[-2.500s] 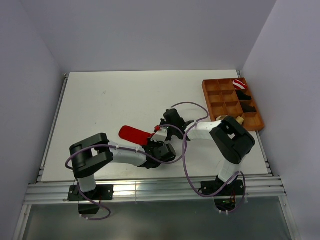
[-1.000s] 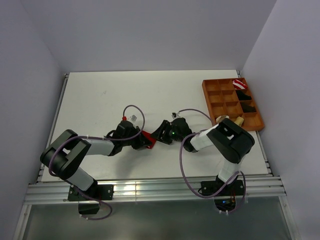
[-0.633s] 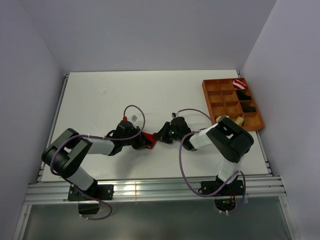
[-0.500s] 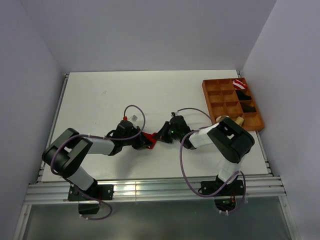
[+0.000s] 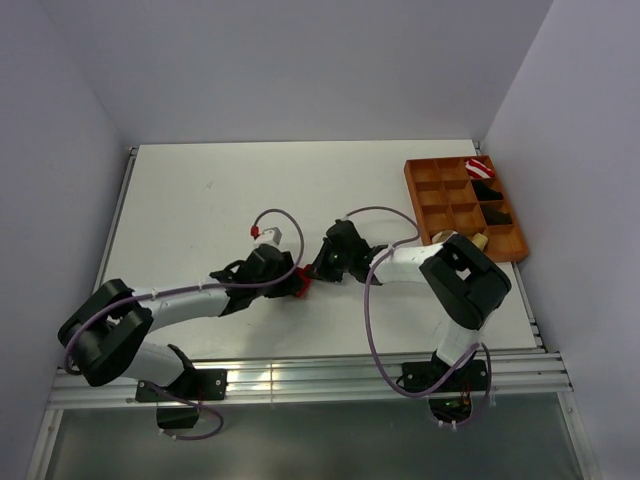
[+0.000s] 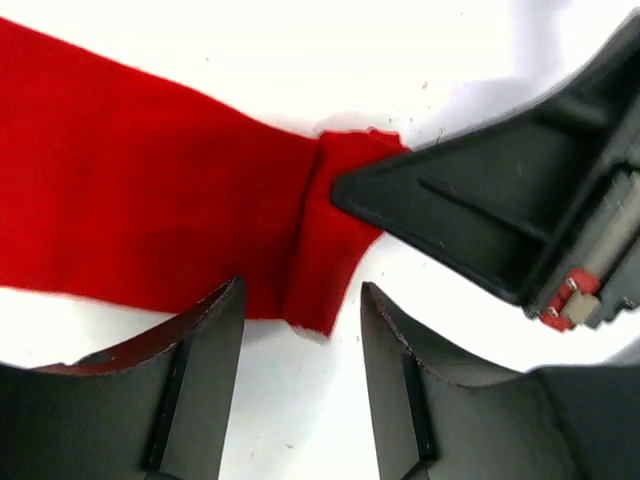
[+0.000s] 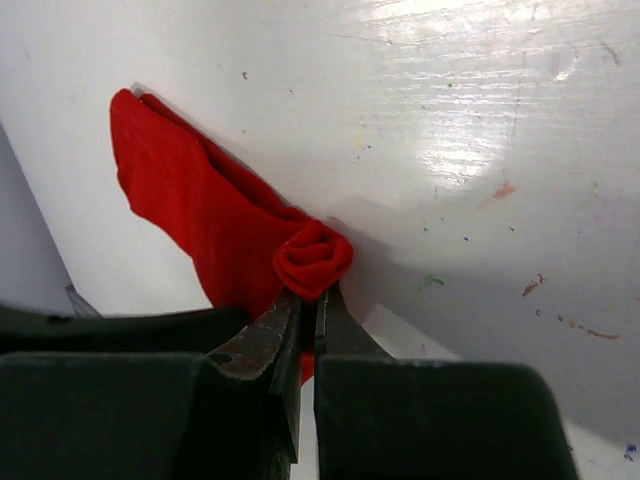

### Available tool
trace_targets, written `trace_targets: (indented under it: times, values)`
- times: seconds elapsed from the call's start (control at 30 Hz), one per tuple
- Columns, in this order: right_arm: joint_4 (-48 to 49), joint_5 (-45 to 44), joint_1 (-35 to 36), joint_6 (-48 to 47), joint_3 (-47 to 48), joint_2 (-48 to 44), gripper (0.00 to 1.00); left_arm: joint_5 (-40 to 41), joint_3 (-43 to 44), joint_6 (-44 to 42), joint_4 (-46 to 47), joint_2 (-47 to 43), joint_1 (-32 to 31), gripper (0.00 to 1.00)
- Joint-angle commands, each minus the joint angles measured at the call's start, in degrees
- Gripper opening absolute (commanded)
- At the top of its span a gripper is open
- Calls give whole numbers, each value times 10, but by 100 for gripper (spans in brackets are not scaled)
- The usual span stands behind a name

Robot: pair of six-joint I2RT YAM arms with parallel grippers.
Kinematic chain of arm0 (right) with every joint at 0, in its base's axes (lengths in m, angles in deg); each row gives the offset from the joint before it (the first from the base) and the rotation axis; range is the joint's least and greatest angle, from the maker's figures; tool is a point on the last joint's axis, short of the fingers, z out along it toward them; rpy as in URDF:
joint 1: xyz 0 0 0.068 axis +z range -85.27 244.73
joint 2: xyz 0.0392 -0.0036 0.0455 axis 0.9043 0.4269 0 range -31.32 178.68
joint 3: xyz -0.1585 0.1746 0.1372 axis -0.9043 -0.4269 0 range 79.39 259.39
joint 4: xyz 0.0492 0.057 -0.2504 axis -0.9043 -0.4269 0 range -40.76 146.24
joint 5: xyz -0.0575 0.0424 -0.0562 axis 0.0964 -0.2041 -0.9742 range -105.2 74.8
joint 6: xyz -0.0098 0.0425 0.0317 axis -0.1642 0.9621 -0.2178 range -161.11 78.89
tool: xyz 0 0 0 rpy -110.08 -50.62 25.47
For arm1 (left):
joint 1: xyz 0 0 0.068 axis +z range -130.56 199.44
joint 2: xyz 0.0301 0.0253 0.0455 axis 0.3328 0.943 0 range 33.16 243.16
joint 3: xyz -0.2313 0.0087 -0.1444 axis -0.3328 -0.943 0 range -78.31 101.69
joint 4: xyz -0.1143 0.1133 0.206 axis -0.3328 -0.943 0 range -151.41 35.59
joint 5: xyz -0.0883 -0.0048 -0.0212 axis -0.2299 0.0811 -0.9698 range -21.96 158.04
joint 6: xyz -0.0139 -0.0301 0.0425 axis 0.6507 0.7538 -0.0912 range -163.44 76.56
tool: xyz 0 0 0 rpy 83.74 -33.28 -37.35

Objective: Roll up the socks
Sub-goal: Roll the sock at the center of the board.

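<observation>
well left of the orange compartment tray [image 5: 465,205] the red sock [image 5: 300,287] lies on the white table [image 5: 200,200], its end toward the tray rolled small and pinched in the closed right gripper [image 7: 308,300] on a low arm bent leftward, while the left gripper [image 6: 300,292], on a low arm stretched toward the tray, stands parted over the sock's edge, not gripping.

Lab robot cell: plain walls [image 5: 300,60] at 9, 12, 3 o'c, white table [image 5: 200,200], Al rail [image 5: 320,381] at 6 o'c w/ arm bases [image 5: 180,385] bolted.
</observation>
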Motion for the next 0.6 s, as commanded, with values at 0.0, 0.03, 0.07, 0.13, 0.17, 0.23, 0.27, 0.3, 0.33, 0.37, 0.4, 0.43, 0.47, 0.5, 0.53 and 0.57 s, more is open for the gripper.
trace_targets:
  times: [0.0, 0.03, 0.07, 0.13, 0.17, 0.23, 0.27, 0.3, 0.33, 0.37, 0.4, 0.43, 0.47, 0.5, 0.53, 0.57]
  values:
    - [-89, -38, 7, -13, 33, -9, 0, 179, 45, -50, -90, -20, -70, 54]
    - [-97, -38, 8, -13, 37, -7, 0, 208, 52, -62, -105, -18, -85, 54]
    - [-100, -37, 9, -15, 42, -6, 0, 233, 58, -67, -114, -9, -100, 54]
    - [-108, -38, 10, -15, 51, -3, 0, 299, 78, -86, -122, 1, -144, 54]
    - [-108, -34, 11, -16, 53, -2, 0, 318, 83, -92, -125, 13, -157, 54]
    - [-108, -30, 11, -15, 56, 1, 0, 369, 103, -105, -129, 27, -194, 54]
    - [-108, -26, 12, -16, 56, 2, 0, 386, 110, -109, -133, 43, -203, 54]
    - [-108, -23, 12, -14, 56, 4, 0, 399, 121, -113, -134, 50, -220, 54]
    - [-108, -20, 12, -15, 55, 5, 0, 421, 127, -121, -135, 57, -226, 53]
    - [-108, -18, 12, -16, 56, 7, 0, 428, 132, -126, -135, 72, -230, 53]
    - [-108, -17, 12, -16, 57, 8, 0, 434, 141, -130, -132, 79, -239, 53]
    - [-108, -14, 12, -16, 57, 8, 0, 442, 144, -138, -129, 85, -243, 53]
    - [-107, -11, 12, -16, 57, 11, 0, 445, 150, -142, -126, 98, -246, 53]
    - [-106, -11, 12, -16, 56, 10, 0, 448, 153, -145, -126, 104, -251, 53]
    - [-105, -9, 12, -16, 56, 10, 0, 452, 155, -146, -126, 110, -252, 53]
    - [-104, -8, 12, -17, 56, 11, 0, 458, 157, -147, -126, 122, -253, 53]
